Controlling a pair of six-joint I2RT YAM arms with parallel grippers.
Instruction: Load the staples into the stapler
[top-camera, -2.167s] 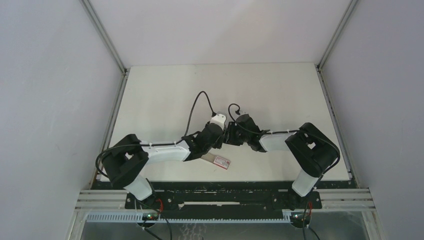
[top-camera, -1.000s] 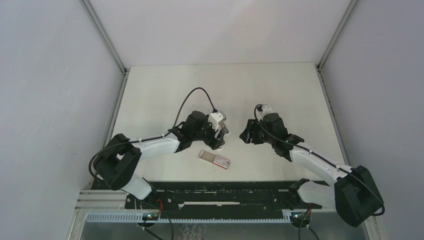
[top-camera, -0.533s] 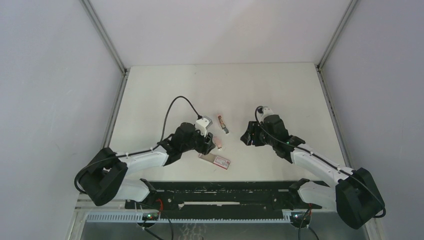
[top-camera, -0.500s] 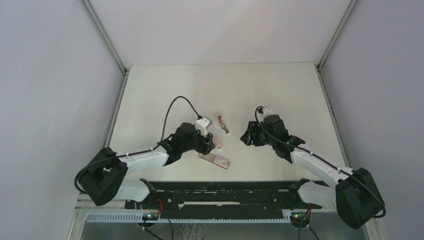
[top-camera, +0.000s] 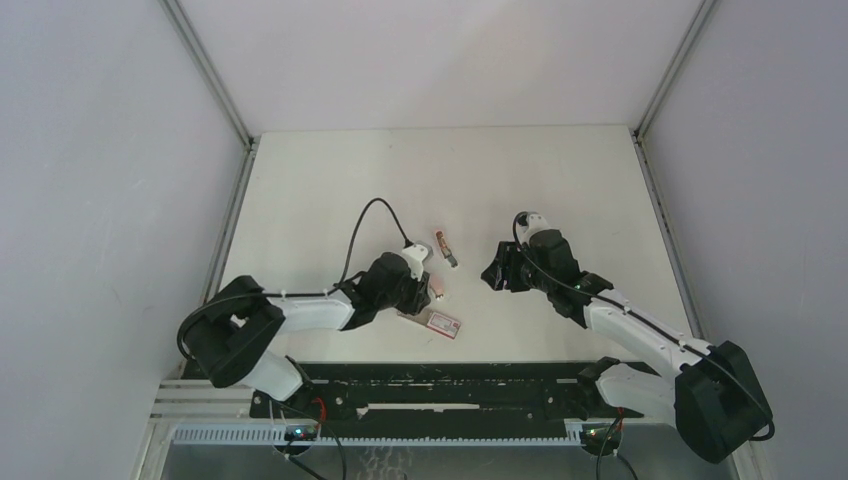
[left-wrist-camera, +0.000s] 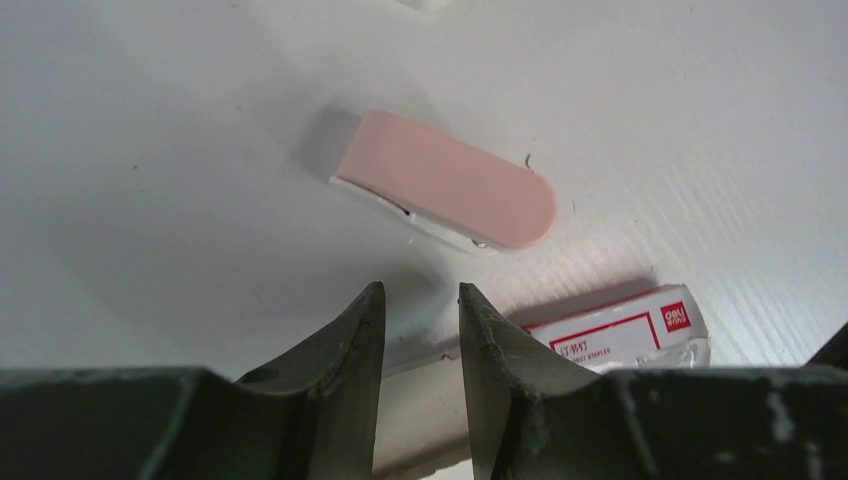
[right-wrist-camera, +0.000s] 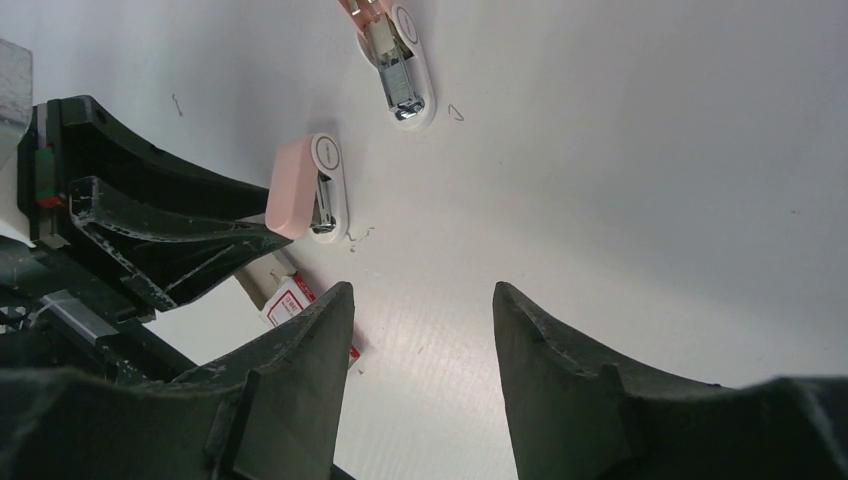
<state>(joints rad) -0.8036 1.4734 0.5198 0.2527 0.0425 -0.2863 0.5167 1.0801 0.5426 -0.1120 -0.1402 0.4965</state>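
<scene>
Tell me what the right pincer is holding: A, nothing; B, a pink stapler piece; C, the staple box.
A: the right pincer stands open, and only the white table shows through its gap.

This looks like a robot lab. A bare white tabletop (top-camera: 560, 170) sits in a booth with plain grey walls (top-camera: 100, 200) at 9, 12 and 3 o'clock. Metal rails (top-camera: 205, 70) run up the corners. The left arm (top-camera: 310, 310) and right arm (top-camera: 640, 330) are bolted down at 6 o'clock.
</scene>
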